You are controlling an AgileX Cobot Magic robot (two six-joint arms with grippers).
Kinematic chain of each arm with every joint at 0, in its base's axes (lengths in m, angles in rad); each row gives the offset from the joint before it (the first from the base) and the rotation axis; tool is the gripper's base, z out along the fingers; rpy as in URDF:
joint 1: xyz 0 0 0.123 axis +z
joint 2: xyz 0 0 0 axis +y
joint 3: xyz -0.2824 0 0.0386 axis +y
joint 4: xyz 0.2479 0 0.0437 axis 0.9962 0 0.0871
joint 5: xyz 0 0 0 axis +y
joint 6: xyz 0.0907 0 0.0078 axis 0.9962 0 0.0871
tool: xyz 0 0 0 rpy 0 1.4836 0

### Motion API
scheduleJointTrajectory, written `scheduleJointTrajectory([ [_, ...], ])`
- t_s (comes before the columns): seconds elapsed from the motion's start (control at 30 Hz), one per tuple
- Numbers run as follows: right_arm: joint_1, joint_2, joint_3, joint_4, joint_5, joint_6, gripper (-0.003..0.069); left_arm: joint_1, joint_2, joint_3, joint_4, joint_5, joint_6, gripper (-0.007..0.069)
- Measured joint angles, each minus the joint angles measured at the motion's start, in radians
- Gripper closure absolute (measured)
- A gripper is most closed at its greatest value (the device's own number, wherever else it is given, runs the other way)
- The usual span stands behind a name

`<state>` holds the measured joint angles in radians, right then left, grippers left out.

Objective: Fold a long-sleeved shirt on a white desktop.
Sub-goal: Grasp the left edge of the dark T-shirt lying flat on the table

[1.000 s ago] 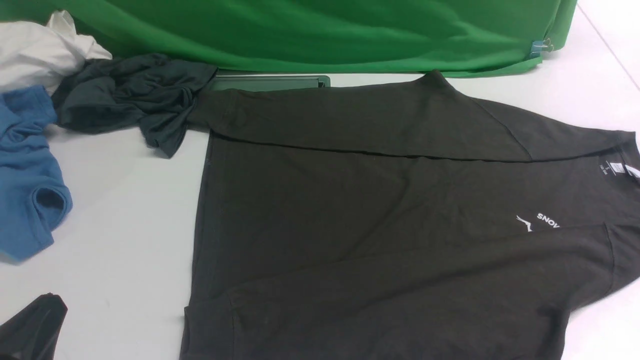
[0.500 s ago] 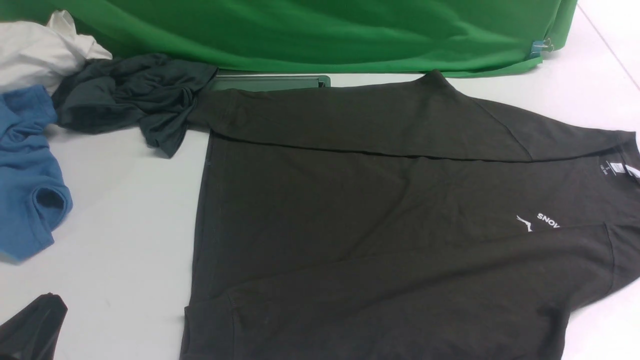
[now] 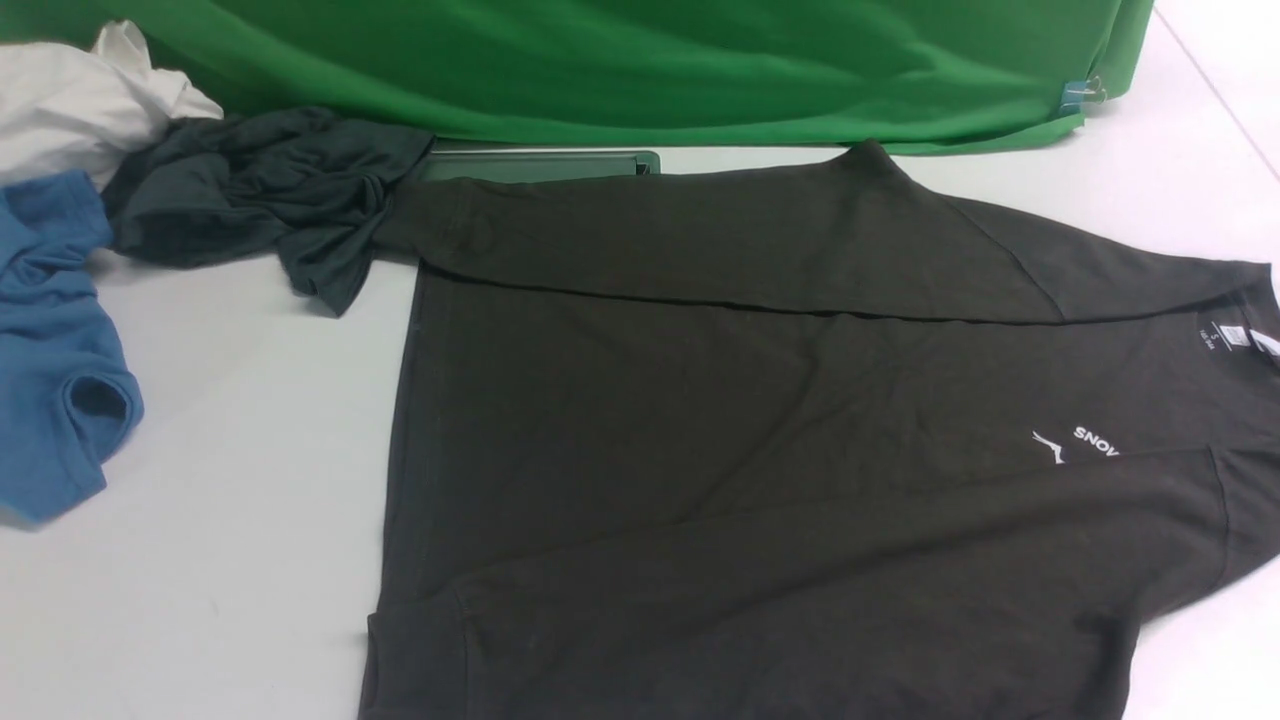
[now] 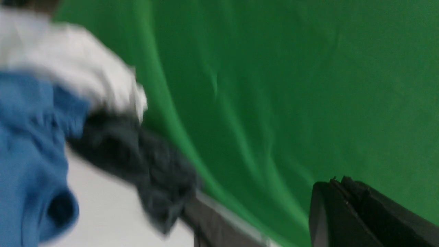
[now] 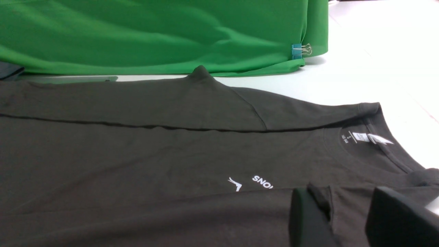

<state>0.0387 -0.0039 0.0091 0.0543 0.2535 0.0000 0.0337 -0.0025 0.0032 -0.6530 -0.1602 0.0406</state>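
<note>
The long-sleeved shirt, dark brownish-black, lies flat on the white desktop with both sleeves folded across its body. Its white logo and neck label sit toward the right. Neither gripper shows in the front view. In the right wrist view my right gripper is open and held well above the table. In the blurred left wrist view my left gripper is shut with nothing seen in it, raised against the green cloth.
A dark grey-teal garment, a blue shirt and a white garment are bunched at the far left. The green backdrop hangs behind, pinned by a clip. The grey hatch peeks out behind the far sleeve.
The dark left gripper that showed at the bottom left corner of the front view has gone out of that view. The shirt has not moved.
</note>
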Motion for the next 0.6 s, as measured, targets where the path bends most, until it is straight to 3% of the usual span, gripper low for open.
scheduleJointTrajectory([
  [0.13,0.000,0.000,0.000,0.000,0.000,0.000,0.0417,-0.027,0.010,-0.091,0.074,0.103,-0.054,0.0606],
  [0.27,0.000,0.000,0.000,0.000,0.000,0.000,0.0417,-0.087,0.109,-0.335,0.253,0.387,-0.034,0.0606],
  [0.47,0.000,0.000,0.000,0.000,0.000,0.000,0.0417,-0.152,0.412,-0.609,0.291,0.811,0.117,0.0606],
  [0.5,0.000,0.000,0.000,0.000,0.000,0.000,0.0417,-0.163,0.548,-0.681,0.287,0.938,0.189,0.0606],
  [0.6,0.000,0.000,0.000,0.000,0.000,0.000,0.0417,-0.165,0.714,-0.734,0.272,0.986,0.255,0.0606],
])
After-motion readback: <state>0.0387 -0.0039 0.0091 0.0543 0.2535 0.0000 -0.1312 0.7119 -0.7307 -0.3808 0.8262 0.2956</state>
